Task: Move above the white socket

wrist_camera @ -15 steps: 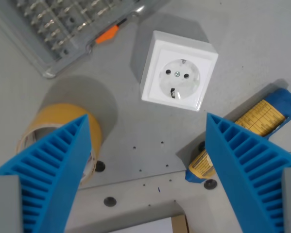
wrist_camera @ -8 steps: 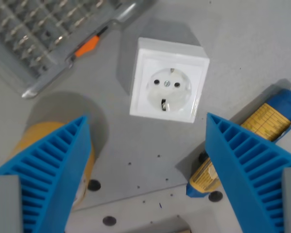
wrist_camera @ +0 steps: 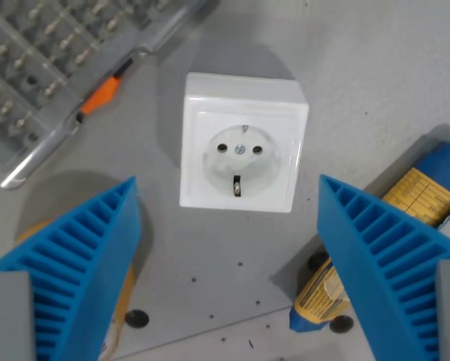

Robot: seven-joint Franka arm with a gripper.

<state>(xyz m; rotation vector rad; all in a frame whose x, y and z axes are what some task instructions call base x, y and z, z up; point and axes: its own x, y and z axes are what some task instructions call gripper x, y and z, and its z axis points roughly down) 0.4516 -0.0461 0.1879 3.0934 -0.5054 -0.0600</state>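
Grey plastic organiser tray w/ rows of small metal parts [wrist_camera: 37, 56] sits far left on the table, cut off by the frame's top & left edges; an orange tab [wrist_camera: 99, 96] sticks out at its near-right edge. Near left, a yellow tape roll [wrist_camera: 119, 301] is mostly hidden behind the left blue ribbed finger [wrist_camera: 74, 271] of the tool [wrist_camera: 228, 282]; only a sliver shows beside it. Light grey table [wrist_camera: 375, 68] has small dark holes & specks near the frame's bottom, approx centre.

White square socket w/ round recessed face, two pin holes & a centre screw [wrist_camera: 240, 143] lies centre frame, far of the gap between the fingers, flat on the table, slightly rotated. It is apart from the tray and from both fingers.

Tool is spread wide, nothing between its fingers; both tips point toward the far side, socket sits roughly midway between them in left-right terms.

Near right, a yellow printed label pack w/ blue edging [wrist_camera: 416, 199] lies tilted, partly covered by the right blue ribbed finger [wrist_camera: 382, 263].
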